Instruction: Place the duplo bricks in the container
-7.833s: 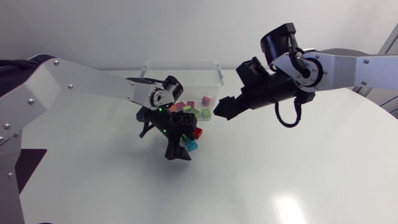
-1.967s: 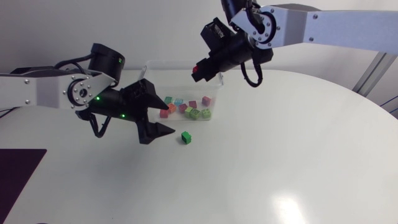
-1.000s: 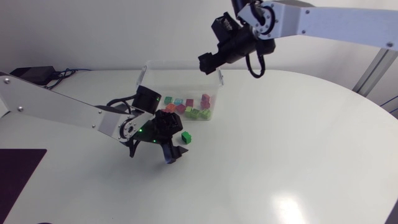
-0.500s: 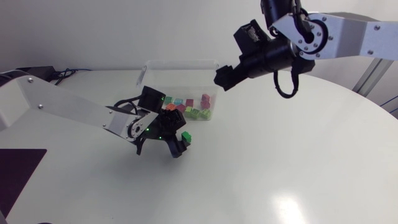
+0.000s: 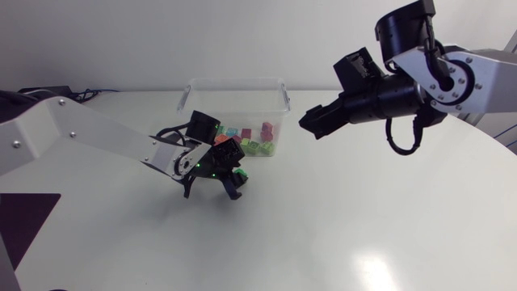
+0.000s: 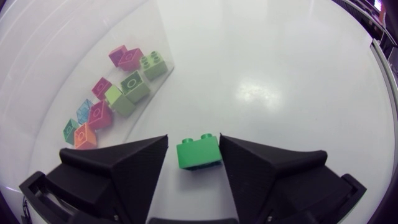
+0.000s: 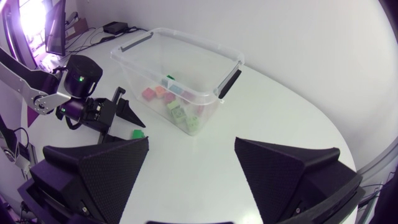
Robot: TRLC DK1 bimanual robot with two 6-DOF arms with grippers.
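A green brick (image 6: pixel 198 154) lies on the white table just in front of the clear container (image 5: pixel 234 87). My left gripper (image 6: pixel 194 137) is down at the table with the brick between its fingers. One finger is against the brick, and a thin gap shows at the other, so the gripper is open. The head view shows the same left gripper (image 5: pixel 233 178) at the green brick (image 5: pixel 241 170). Several coloured bricks (image 5: pixel 246 139) lie inside the container. My right gripper (image 5: pixel 311 126) hangs open and empty above the table, right of the container.
The right wrist view looks down on the container (image 7: pixel 186 59) with its dark side handles, the green brick (image 7: pixel 137 134) and my left arm (image 7: pixel 81 93). In the head view, bare white table spreads to the front and right.
My left gripper's fingers have drawn in from wide apart to close beside the green brick. My right arm has swung right and up, away from above the container.
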